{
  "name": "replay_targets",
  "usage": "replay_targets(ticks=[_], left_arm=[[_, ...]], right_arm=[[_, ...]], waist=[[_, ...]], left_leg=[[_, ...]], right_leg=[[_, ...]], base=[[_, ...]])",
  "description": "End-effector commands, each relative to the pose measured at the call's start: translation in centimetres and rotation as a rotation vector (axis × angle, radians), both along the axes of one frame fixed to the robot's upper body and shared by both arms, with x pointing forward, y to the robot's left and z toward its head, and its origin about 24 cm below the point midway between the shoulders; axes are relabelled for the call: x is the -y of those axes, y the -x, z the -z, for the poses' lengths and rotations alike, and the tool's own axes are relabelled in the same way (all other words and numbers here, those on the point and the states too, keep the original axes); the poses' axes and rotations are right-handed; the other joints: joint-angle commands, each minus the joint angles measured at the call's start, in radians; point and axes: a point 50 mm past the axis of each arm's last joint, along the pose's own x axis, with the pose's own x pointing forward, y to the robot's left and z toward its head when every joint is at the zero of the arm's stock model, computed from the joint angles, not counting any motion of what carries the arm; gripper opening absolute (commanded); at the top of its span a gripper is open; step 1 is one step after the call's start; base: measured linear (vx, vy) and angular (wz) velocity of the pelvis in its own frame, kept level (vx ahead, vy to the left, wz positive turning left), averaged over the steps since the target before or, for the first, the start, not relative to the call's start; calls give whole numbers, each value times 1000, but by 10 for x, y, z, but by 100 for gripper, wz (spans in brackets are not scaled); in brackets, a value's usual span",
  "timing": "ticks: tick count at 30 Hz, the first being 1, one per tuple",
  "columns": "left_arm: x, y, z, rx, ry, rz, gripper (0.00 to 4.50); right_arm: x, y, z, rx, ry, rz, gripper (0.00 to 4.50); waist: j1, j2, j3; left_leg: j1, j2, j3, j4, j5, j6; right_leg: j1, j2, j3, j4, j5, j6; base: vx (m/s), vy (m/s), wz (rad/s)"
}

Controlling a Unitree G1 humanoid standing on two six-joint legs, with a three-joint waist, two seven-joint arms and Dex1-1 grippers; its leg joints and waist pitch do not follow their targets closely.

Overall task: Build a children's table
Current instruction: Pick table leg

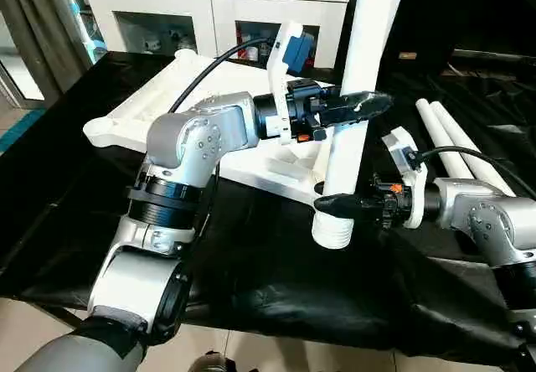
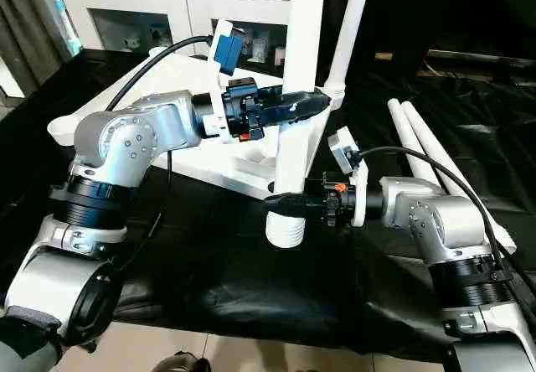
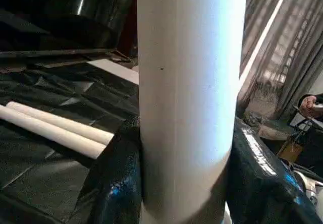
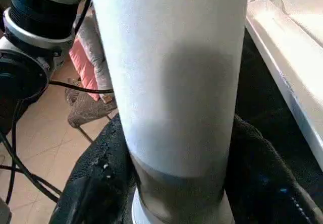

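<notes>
Upright white leg (image 1: 362, 70) pinched twice over: left tool (image 1: 356, 106) clamped around the shaft higher up, right tool (image 1: 339, 205) clamped just above the ribbed bottom end, which hangs a little over the black-draped surface (image 1: 251, 280). Just behind the leg, upside-down white tabletop (image 1: 159, 104), ribbed underside up. Two more legs (image 1: 452, 150) side by side on the cloth on the right, well apart from both tools.
</notes>
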Motion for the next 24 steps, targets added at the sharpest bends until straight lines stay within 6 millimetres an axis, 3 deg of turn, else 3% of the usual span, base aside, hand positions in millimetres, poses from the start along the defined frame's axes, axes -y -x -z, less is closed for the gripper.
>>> replay_targets(ticks=[1, 7, 13, 16, 17, 20, 22, 23, 24], left_arm=[[7, 6, -12, 1, 65, 69, 249], [-2, -4, -23, 20, 250, -59, 290], [-16, -10, -33, -13, 462, -157, 293], [-40, -20, -38, -27, 578, -268, 293], [-40, -20, -38, -27, 578, -268, 293], [-55, -26, -30, 31, 496, -353, 293], [-59, -31, -11, 132, 266, -412, 293], [-59, -33, -1, 179, 161, -421, 293], [-59, -35, 19, 284, -61, -424, 293]], right_arm=[[4, -3, 0, -3, -4, 33, 201], [3, -8, -3, 42, -48, 105, 200], [1, -13, -5, 89, -95, 188, 198], [2, -17, -7, 137, -123, 283, 194], [2, -17, -7, 137, -123, 283, 192], [4, -18, -11, 164, -159, 342, 191], [4, -17, -9, 203, -124, 396, 191], [5, -17, -8, 223, -99, 423, 191], [8, -20, -3, 272, -20, 505, 191]], waist=[[1, -26, -86], [2, -25, -86], [1, -23, -87], [-3, -23, -86], [-2, -22, -86], [-4, -22, -85], [-3, -18, -86], [-4, -15, -86], [-4, -15, -86]], left_leg=[[28, 46, -21, -53, -90, 79], [27, 46, -22, -53, -101, 80], [26, 44, -23, -52, -105, 77], [26, 44, -22, -54, -109, 77], [28, 44, -23, -54, -112, 77], [30, 44, -24, -58, -110, 76], [33, 47, -24, -59, -108, 71], [34, 50, -28, -62, -107, 69], [34, 49, -30, -64, -107, 55]], right_leg=[[55, -56, 35, -62, -111, -256], [56, -58, 34, -66, -121, -255], [56, -58, 33, -66, -117, -260], [55, -55, 33, -65, -118, -250], [53, -55, 32, -68, -126, -247], [51, -51, 34, -69, -140, -222], [49, -52, 34, -69, -141, -210], [44, -51, 36, -73, -160, -179], [43, -52, 36, -74, -168, -159]], base=[[0, 0, 0], [0, 0, 0], [0, 0, 0], [0, 0, 0], [0, 0, 0], [0, 0, 0], [0, 0, 0], [0, 0, 0], [0, 0, 0]])
